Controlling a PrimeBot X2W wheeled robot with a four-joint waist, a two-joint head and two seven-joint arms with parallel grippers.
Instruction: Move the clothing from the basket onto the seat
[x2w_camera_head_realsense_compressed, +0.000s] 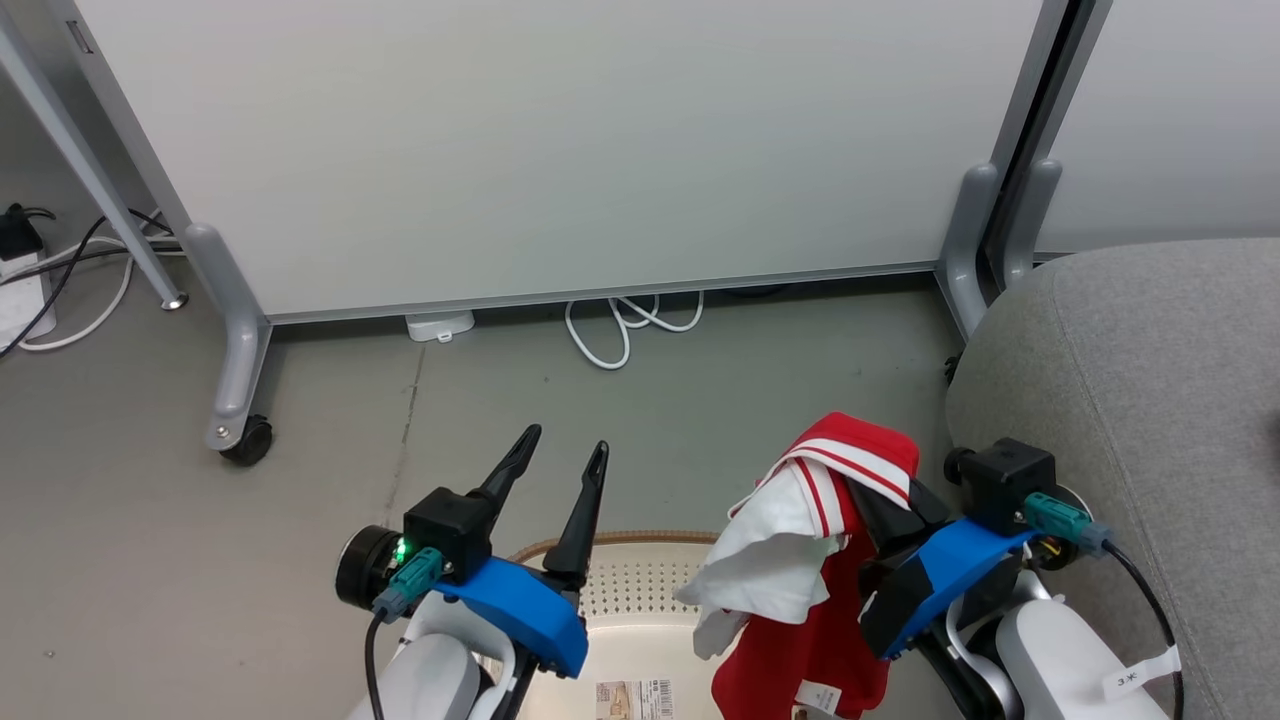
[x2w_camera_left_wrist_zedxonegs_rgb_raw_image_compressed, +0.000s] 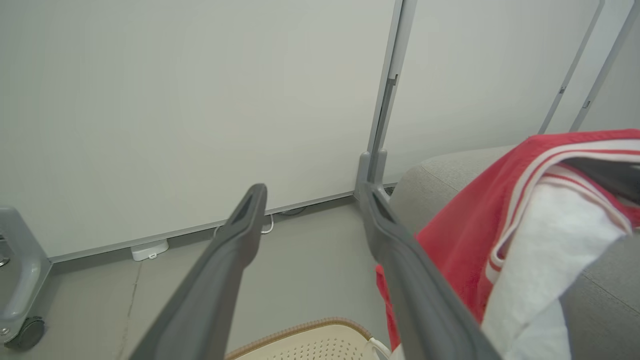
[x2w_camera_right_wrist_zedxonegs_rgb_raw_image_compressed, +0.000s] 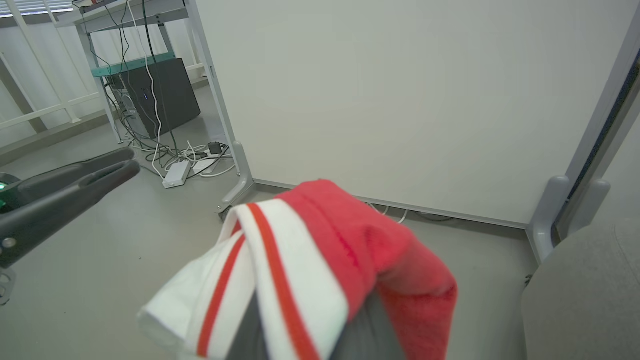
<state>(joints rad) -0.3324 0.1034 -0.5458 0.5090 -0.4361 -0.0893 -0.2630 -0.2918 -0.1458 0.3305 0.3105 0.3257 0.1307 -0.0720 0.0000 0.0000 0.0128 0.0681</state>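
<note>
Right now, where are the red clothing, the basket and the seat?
clothing (x2w_camera_head_realsense_compressed: 865, 445), head view, on its red top fold.
basket (x2w_camera_head_realsense_compressed: 640, 590), head view, on its perforated back wall.
seat (x2w_camera_head_realsense_compressed: 1150, 400), head view, on the grey cushion's top.

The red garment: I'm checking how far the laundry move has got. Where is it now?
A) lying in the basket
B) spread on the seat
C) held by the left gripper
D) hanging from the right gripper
D: the red garment hangs from the right gripper over the basket, not on the seat.
</note>
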